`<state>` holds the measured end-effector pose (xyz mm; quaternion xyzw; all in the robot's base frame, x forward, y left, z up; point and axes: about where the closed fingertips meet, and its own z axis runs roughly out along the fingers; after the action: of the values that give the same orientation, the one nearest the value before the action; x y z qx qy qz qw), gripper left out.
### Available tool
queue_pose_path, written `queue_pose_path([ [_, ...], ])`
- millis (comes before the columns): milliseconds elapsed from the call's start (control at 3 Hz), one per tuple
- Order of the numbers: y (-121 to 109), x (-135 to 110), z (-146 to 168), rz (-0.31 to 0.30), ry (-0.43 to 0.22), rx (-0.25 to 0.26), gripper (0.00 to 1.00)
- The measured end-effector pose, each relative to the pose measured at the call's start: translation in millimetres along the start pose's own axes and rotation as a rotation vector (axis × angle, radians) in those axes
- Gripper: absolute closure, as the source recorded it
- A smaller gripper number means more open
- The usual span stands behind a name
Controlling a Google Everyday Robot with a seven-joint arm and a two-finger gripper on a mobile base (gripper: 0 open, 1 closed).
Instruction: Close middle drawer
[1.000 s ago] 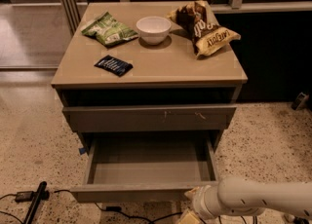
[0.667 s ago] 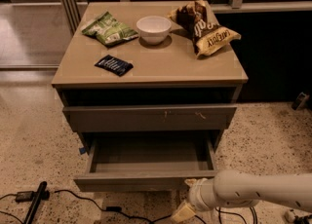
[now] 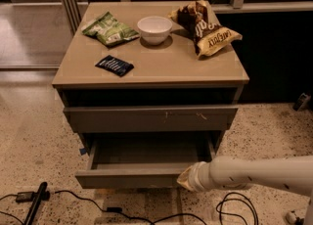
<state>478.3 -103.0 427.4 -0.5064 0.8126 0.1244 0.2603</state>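
The middle drawer point(image 3: 129, 179) is pulled out of the grey-taupe cabinet point(image 3: 146, 77), low in the camera view. Its front is plain and flat, and its grey inside point(image 3: 146, 151) holds nothing. My gripper point(image 3: 185, 179) is at the end of the white arm point(image 3: 254, 174) that reaches in from the right. It sits against the right part of the drawer's front. Above the drawer is a taller drawer front point(image 3: 151, 118) with small light scratch marks, standing slightly proud of the cabinet.
On the cabinet top lie a green bag point(image 3: 110, 29), a white bowl point(image 3: 154, 28), a brown chip bag point(image 3: 208, 28) and a dark packet point(image 3: 114, 65). Cables point(image 3: 230, 208) and a black object point(image 3: 35, 205) lie on the speckled floor. A dark wall stands to the right.
My arm has moved forward against the drawer front. The middle drawer has slid partway into the cabinet and sticks out less than before.
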Motion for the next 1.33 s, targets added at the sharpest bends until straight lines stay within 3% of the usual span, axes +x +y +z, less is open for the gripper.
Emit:
queue_pose_path([
  [333,-30.1,-3.0,-2.1,-0.004,-0.005,0.052,0.96],
  [667,-56.6,0.4,2.8,-0.001,-0.025,0.082,0.99],
  [1000,-64.6,33.2,25.6,0.02,-0.047,0.037,0.77],
  [1333,-81.2,39.0,48.4,0.052,-0.068,0.041,0.54],
])
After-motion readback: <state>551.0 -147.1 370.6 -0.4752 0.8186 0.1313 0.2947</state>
